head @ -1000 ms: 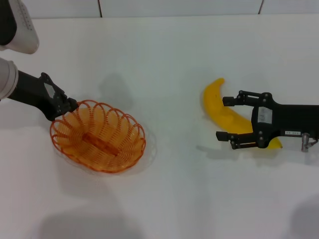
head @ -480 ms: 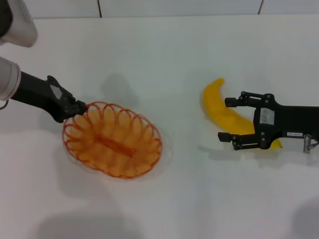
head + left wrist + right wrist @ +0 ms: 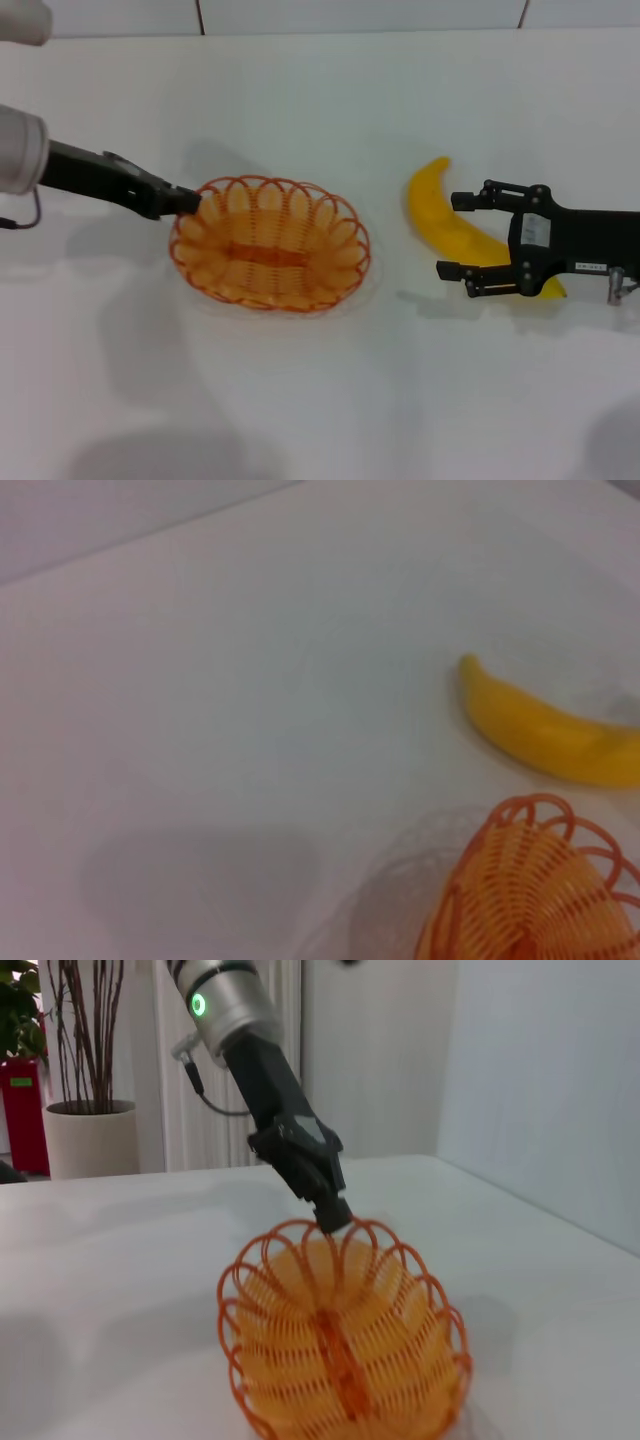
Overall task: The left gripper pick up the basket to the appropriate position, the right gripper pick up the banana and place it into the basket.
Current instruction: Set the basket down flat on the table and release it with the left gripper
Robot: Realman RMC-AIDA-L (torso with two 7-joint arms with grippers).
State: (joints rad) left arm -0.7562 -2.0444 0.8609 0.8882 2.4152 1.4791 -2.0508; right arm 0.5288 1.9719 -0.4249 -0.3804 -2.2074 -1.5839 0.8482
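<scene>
The orange wire basket (image 3: 270, 245) sits near the table's middle. It also shows in the left wrist view (image 3: 530, 890) and the right wrist view (image 3: 340, 1345). My left gripper (image 3: 185, 200) is shut on the basket's left rim; the right wrist view shows that claw (image 3: 330, 1210) clamped on the rim. The yellow banana (image 3: 450, 225) lies on the table to the basket's right, and also shows in the left wrist view (image 3: 545, 730). My right gripper (image 3: 450, 235) is open, its fingers on either side of the banana's middle.
The white table (image 3: 320, 400) spreads all around. A tiled wall edge (image 3: 360, 15) runs along the back. In the right wrist view a potted plant (image 3: 80, 1110) stands beyond the table.
My left gripper has carried the basket to the right, toward the table's middle and closer to the banana. The right gripper and the banana have stayed in place.
</scene>
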